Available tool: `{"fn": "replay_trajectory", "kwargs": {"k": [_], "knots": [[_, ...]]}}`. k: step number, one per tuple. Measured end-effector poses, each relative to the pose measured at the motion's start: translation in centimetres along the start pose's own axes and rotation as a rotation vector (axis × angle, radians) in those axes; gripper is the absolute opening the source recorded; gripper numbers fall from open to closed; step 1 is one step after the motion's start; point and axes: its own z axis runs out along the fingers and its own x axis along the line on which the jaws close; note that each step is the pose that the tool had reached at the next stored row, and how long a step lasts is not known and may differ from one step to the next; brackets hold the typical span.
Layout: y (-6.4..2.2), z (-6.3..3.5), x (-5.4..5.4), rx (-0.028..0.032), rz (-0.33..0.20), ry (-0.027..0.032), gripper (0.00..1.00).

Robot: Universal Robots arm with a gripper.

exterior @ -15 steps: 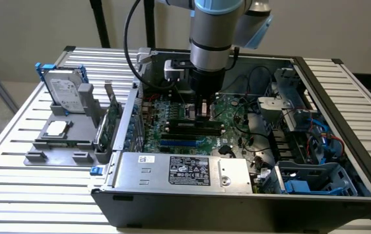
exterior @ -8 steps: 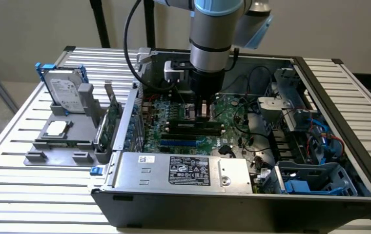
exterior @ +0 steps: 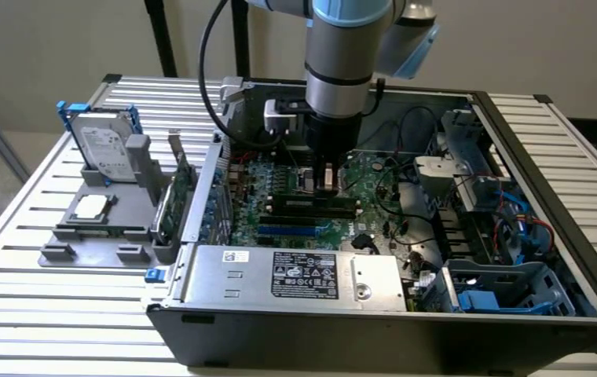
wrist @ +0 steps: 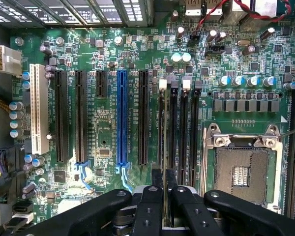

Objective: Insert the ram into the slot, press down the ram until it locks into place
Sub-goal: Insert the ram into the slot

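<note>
A robot arm [exterior: 346, 47] is reaching straight down into an open computer case [exterior: 382, 338], which is lying on a slatted metal table [exterior: 5, 267]. In the exterior view its gripper [exterior: 325, 182] is hanging low over the green motherboard [exterior: 277, 177], just above a group of long black memory sockets [exterior: 309, 207]. A shorter blue socket [exterior: 293, 230] is lying beside them, nearer the silver power supply [exterior: 293, 275]. Well apart, toward the exterior view's left, a hard drive [exterior: 104, 145] is standing upright on a grey tray [exterior: 89, 236]. In the wrist view the gripper [wrist: 164, 179] is closed narrowly, its two black fingers [wrist: 150, 206] pinching the ram [wrist: 164, 157] between them. The ram is showing edge-on as a thin pale line, running out from between the fingertips and across the board. It is lining up lengthwise with the slot [wrist: 161, 115] — the black memory socket of four parallel ones that lies nearest the blue socket [wrist: 122, 118]. This slot has a white latch at its far end. From this edge-on angle it is not possible to tell whether the ram is touching the slot or hanging just above it. On the far side of the four sockets, the square metal processor socket [wrist: 241, 172] is sitting open — well clear of the fingers.
</note>
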Motion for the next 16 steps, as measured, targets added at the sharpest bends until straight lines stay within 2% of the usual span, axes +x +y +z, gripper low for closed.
{"fn": "replay_trajectory", "kwargs": {"k": [16], "knots": [[0.0,0.33,0.03,0.0031,0.0,0.0,0.14]]}}
